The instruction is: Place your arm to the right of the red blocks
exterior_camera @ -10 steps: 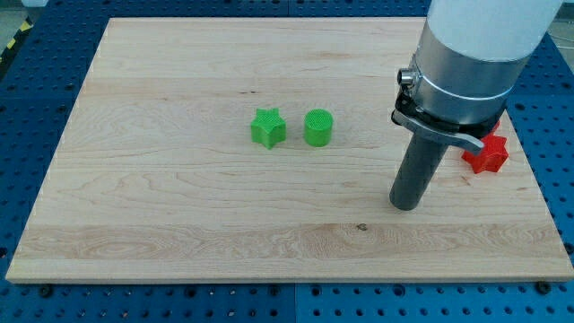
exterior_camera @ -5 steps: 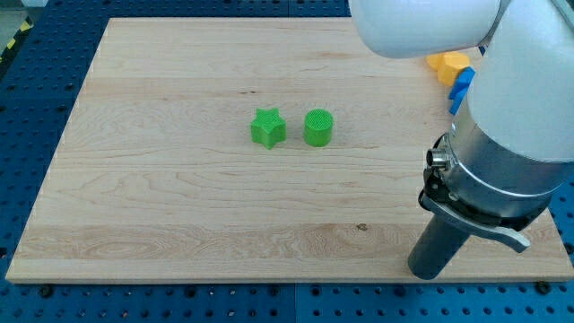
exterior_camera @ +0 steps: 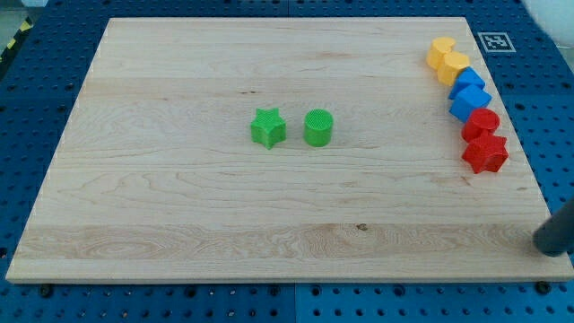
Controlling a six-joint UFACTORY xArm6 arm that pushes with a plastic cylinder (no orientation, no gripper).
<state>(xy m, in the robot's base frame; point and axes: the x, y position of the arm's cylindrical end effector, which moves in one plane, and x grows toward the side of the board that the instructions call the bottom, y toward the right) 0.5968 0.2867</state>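
Note:
Two red blocks sit near the board's right edge: a red round block and, just below it, a red star. They touch each other. My tip shows at the view's right edge, at the board's lower right corner, below and to the right of the red star. Only the rod's lower end and a blurred white part of the arm in the top right corner are in view; the rest of the arm is out of frame.
Above the red blocks, a column runs up the right edge: two blue blocks and two yellow blocks. A green star and a green cylinder stand side by side near the wooden board's middle.
The arm has swung from the board's right part down and to the right, to the lower right corner. The red, blue and yellow blocks it hid are now uncovered. No block moved.

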